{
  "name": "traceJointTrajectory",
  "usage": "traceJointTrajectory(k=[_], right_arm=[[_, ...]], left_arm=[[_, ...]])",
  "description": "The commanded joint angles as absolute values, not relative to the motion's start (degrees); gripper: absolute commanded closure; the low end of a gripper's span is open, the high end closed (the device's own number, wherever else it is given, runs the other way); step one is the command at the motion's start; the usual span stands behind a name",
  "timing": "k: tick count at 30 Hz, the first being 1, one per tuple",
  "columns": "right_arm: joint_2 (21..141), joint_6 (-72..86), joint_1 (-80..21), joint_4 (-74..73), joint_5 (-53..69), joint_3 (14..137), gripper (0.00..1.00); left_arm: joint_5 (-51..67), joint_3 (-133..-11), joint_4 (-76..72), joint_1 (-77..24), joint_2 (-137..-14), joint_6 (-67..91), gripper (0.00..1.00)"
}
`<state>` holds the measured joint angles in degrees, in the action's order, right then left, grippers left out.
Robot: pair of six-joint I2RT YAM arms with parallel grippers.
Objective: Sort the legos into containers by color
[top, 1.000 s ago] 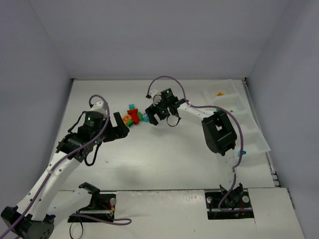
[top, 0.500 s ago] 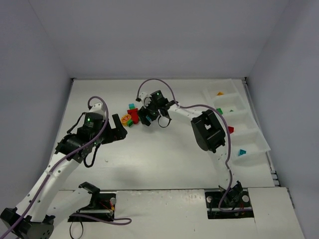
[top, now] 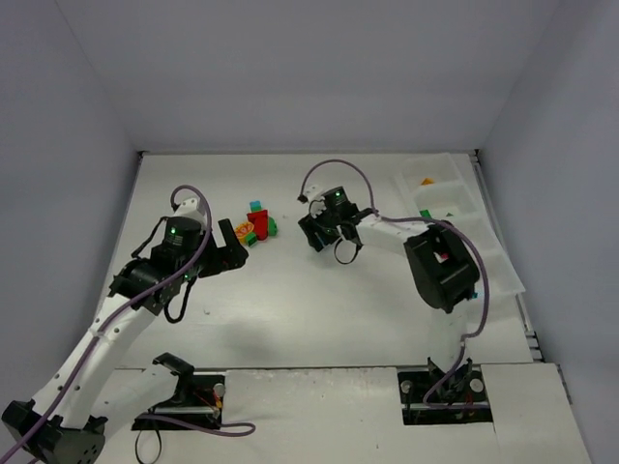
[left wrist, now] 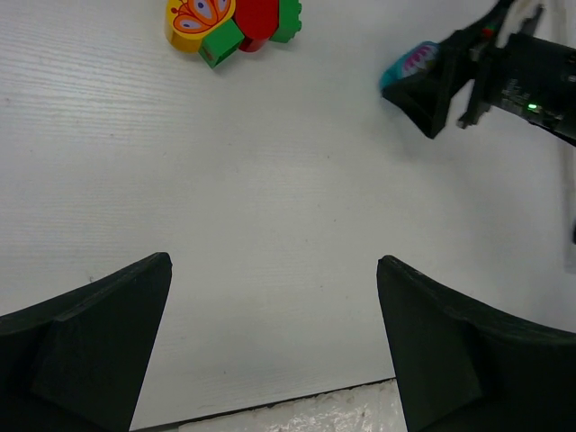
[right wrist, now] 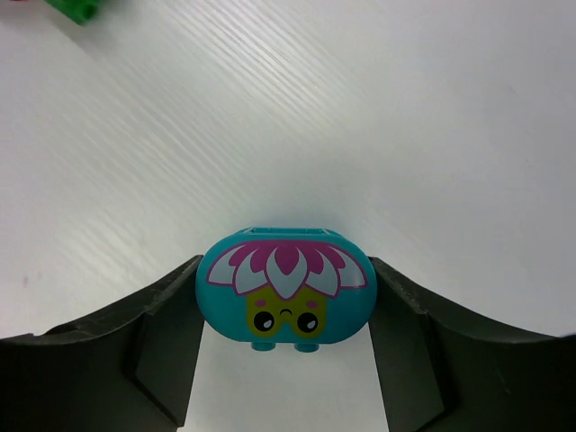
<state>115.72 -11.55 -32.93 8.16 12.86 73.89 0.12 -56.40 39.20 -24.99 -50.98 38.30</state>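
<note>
While the left gripper (left wrist: 273, 265) hangs wide open near the clustered legos (top: 256, 228), the right gripper (right wrist: 283, 310) pinches a teal brick (right wrist: 284, 297) between its fingers, between that cluster and the tray (top: 466, 193)

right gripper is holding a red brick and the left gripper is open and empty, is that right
Not quite. The brick in the right gripper is teal, with a pink and white flower face printed on it, not red; the right wrist view shows it. The left gripper is open and empty, as you said.
</note>
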Motion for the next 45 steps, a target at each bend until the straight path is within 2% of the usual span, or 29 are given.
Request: traceJointTrajectory(k=[1,9,13,17,19,23,26,28,31,32,38,45], right_arm=[[98.4,-1.9,-29.1,9.6,3.0,67.4,1.0],[72.7,12.7,-12.2,0.9,-10.6,46.5,1.0],[57.4,19.8,2.2,-3.7,-12.6,39.2,1.0],[54.3,24.3,10.1,-8.6,-15.2,39.5,1.0],[56.0,26.4,10.7,-9.1,-19.6,39.8,0.99],[60.5,30.7,16.3,-9.1,-17.8,39.9,0.94],[63.6,32.6,17.8,-9.0,-16.6,40.3,0.8],[64.1,33.7,18.5,-9.3,-16.4,40.3,0.79],[64.1,33.8,18.7,-9.3,-16.0,40.2,0.56],[64.2,33.6,18.7,-9.3,-15.6,40.4,0.41],[63.3,30.6,17.2,-9.1,-12.0,43.1,0.22],[60.6,28.8,14.2,-9.8,-12.0,43.6,0.18]], left_arm=[[1.7,-57.9,34.9,-24.8,-53.5,37.6,0.1],[3.5,-59.9,31.6,-24.8,-57.7,36.6,0.1],[4.0,-60.1,30.9,-25.0,-58.6,36.5,0.1],[4.6,-60.5,30.9,-25.0,-58.5,36.4,0.1],[4.6,-60.1,30.9,-25.0,-58.4,36.3,0.1],[5.3,-59.9,31.1,-25.0,-58.0,36.3,0.1],[5.0,-59.3,31.3,-25.0,-57.0,36.4,0.1],[4.8,-59.2,31.4,-24.9,-56.3,36.4,0.1],[4.4,-59.0,31.6,-25.0,-55.8,36.4,0.1],[4.3,-58.8,31.6,-24.9,-55.8,36.4,0.1],[4.3,-58.5,30.8,-24.9,-57.3,36.2,0.1],[4.6,-60.4,29.5,-25.0,-60.5,35.3,0.1]])
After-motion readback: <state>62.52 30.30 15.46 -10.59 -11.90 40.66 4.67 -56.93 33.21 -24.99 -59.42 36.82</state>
